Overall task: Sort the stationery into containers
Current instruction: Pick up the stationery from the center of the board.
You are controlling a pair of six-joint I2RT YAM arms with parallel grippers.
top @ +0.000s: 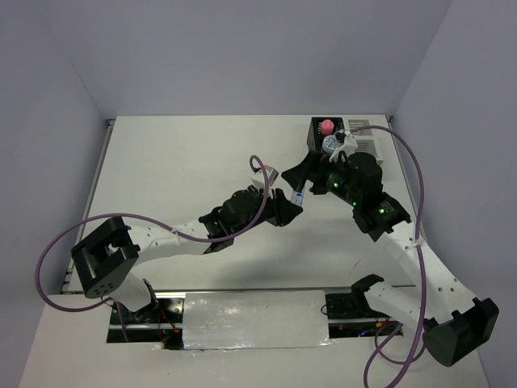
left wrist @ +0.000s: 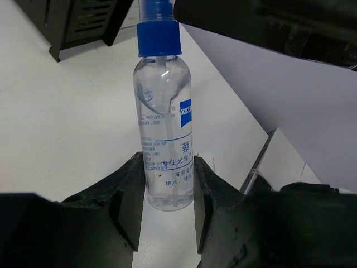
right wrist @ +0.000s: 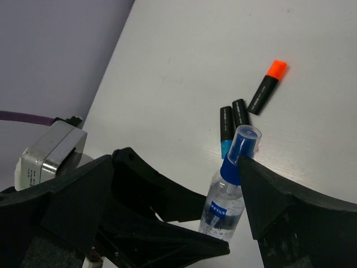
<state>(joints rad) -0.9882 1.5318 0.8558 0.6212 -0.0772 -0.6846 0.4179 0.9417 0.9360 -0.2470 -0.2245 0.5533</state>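
Observation:
My left gripper [left wrist: 167, 195] is shut on the lower part of a clear bottle [left wrist: 164, 128] with a blue spray cap and holds it off the table near the middle [top: 297, 196]. My right gripper [right wrist: 178, 167] is open around the bottle's [right wrist: 226, 204] top, one finger right beside the blue cap [right wrist: 242, 148]. Three black markers lie on the table below, one with an orange end [right wrist: 266, 86], one with a blue end [right wrist: 226, 131], and a third [right wrist: 241, 114] whose end is hidden. The black container [top: 317, 139] holds a pink-capped item [top: 325, 126] and a blue tape roll [top: 330, 145].
The white container [top: 370, 147] adjoins the black one at the back right, partly hidden by my right arm. The black container's slatted side [left wrist: 72, 22] is close ahead of the bottle. Side walls close the table on the left and right.

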